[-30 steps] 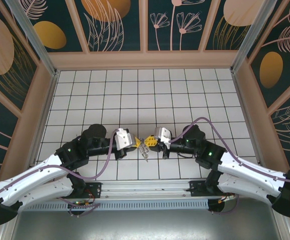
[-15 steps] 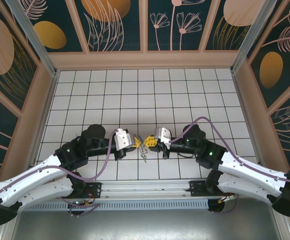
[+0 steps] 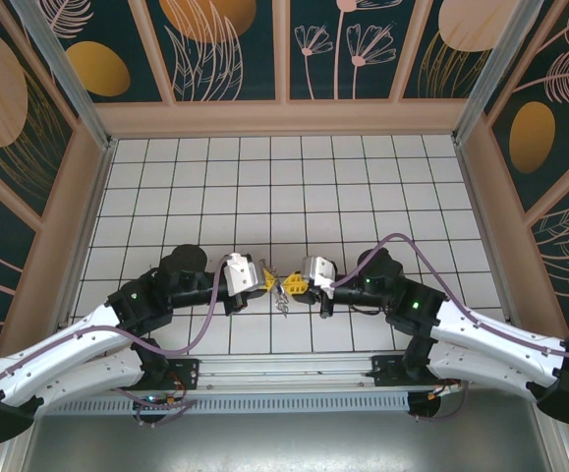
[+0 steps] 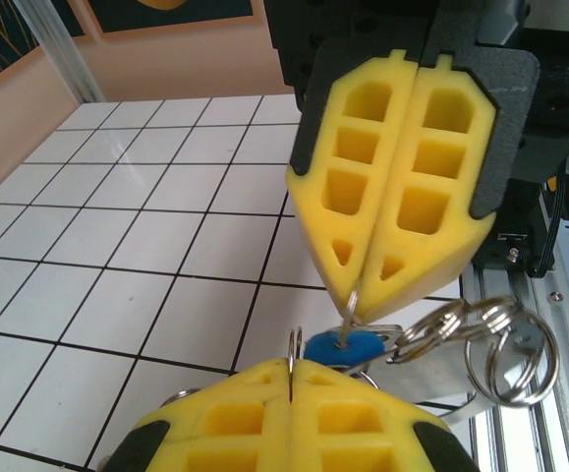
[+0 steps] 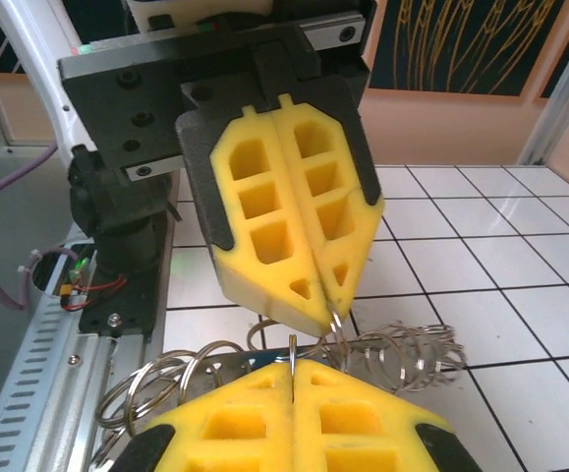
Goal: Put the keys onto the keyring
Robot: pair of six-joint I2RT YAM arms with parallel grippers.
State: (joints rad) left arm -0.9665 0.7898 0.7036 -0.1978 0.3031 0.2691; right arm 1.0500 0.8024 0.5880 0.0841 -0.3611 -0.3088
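Both arms folded low over the near part of the tiled table [image 3: 363,187], forearms angled inward, wrists turned so the two tips face each other almost nose to nose just ahead of the base rail [image 3: 284,372]. Left gripper [image 3: 263,280]: jaws pressed fully together, yellow pads flush, with a thin metal loop of the keyring [image 4: 481,339] nipped edge-on at the very tip. Right gripper [image 3: 294,286]: clamped the same way, a thin wire of that same bunch caught at its point. From the left wrist I see that wire run down to the key [image 4: 341,346], whose blue head sits between the two tips, just above my left pads; I cannot tell whether the wire passes through the head. The remaining rings hang loose to the side in a tangled cluster, above the tiles. A purple cable [image 3: 205,320] loops beside the left forearm, well apart from the tips.
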